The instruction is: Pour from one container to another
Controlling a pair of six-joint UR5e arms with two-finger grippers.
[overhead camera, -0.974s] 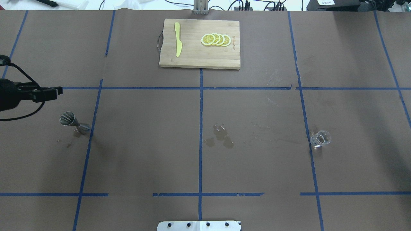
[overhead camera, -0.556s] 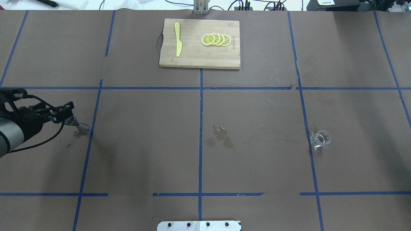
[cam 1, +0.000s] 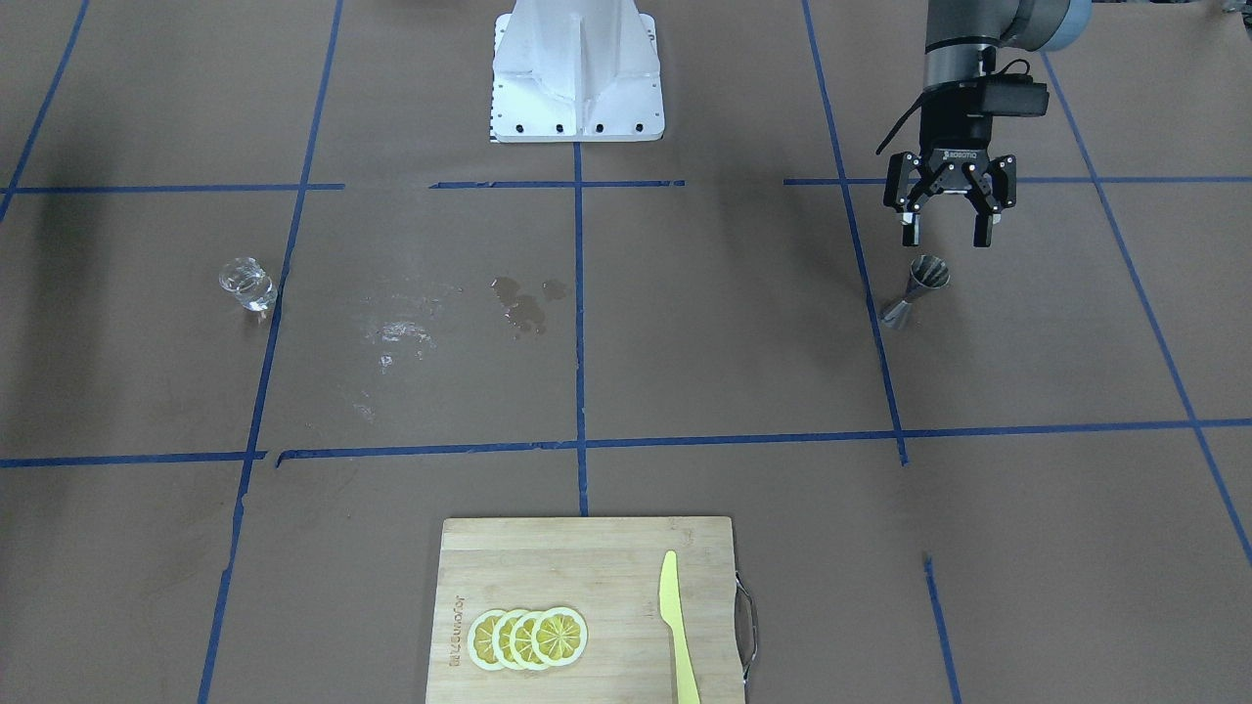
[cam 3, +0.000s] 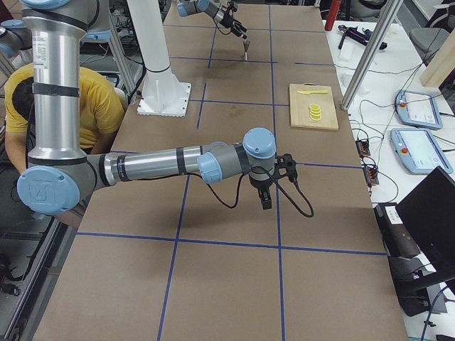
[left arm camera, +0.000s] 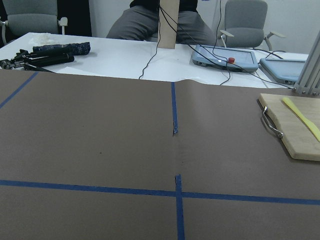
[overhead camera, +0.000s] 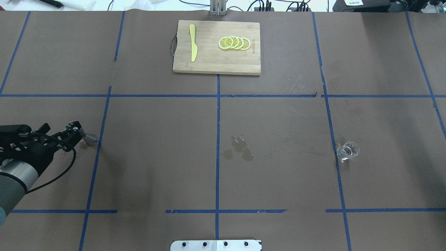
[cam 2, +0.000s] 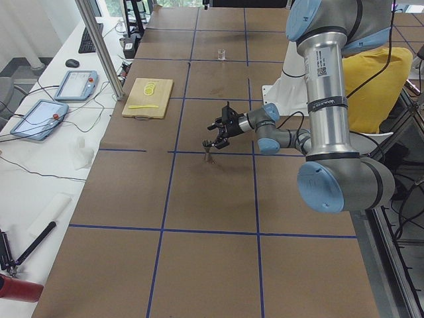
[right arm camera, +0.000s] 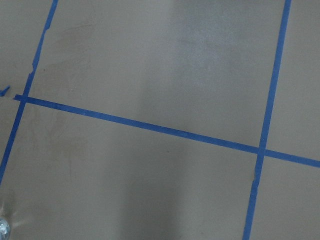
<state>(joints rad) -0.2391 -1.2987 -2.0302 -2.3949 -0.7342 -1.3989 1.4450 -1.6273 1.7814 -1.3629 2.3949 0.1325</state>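
The steel jigger (cam 1: 919,288) stands upright by a blue tape line on my left side. My left gripper (cam 1: 946,238) hangs open just above and behind its upper cone, fingers spread and not touching it. From overhead the left gripper (overhead camera: 74,135) covers most of the jigger (overhead camera: 91,139), leaving its base visible. The clear glass cup (overhead camera: 347,150) stands alone on my right side, also visible as the glass cup (cam 1: 246,284) from the front. My right gripper (cam 3: 264,195) hovers over bare table far from the cup; it is open.
A wooden cutting board (overhead camera: 216,66) at the far middle carries lemon slices (overhead camera: 234,43) and a yellow knife (overhead camera: 193,42). Wet spots (overhead camera: 239,149) mark the table's centre. The robot base plate (cam 1: 575,73) sits at the near middle edge.
My left gripper has swung from beyond the jigger toward me and come over the jigger's upper cone, still open. The glass cup and jigger have not moved.
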